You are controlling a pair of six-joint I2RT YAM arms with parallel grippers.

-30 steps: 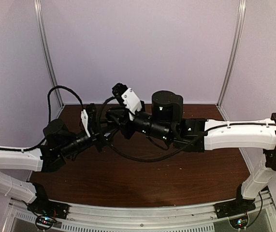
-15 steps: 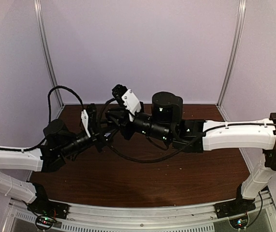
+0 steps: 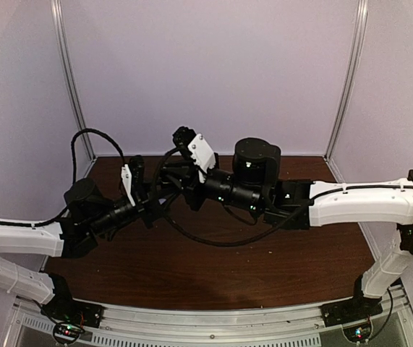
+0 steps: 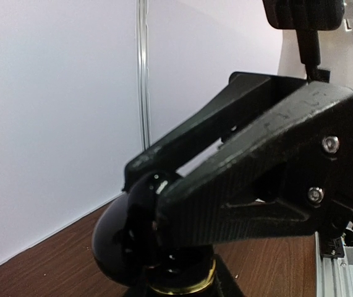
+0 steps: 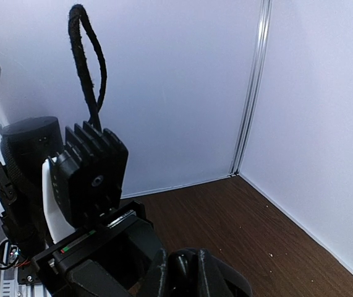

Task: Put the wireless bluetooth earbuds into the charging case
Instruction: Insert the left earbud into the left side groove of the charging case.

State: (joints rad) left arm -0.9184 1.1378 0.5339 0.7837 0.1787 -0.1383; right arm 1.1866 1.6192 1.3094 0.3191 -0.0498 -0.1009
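In the left wrist view my left gripper (image 4: 154,199) is shut on a glossy black, rounded charging case (image 4: 115,238) with a gold rim (image 4: 188,286), held well above the brown table. My right gripper (image 5: 181,265) is shut on a small shiny black piece (image 5: 184,276) that looks like a black earbud. From above, both grippers meet over the back middle of the table, the left gripper (image 3: 153,204) just below and left of the right gripper (image 3: 170,186). The arms hide the case and the bud there. No other earbuds are in view.
White walls close the brown table (image 3: 213,267) at the back and sides, with metal corner posts (image 3: 345,87). A black cable (image 3: 199,237) hangs looped under the right wrist. An aluminium rail (image 3: 213,325) runs along the near edge.
The right arm has shifted slightly to the right and a touch to the front, its wrist drawing a little away. The left arm has stayed put, and both grips are unchanged.
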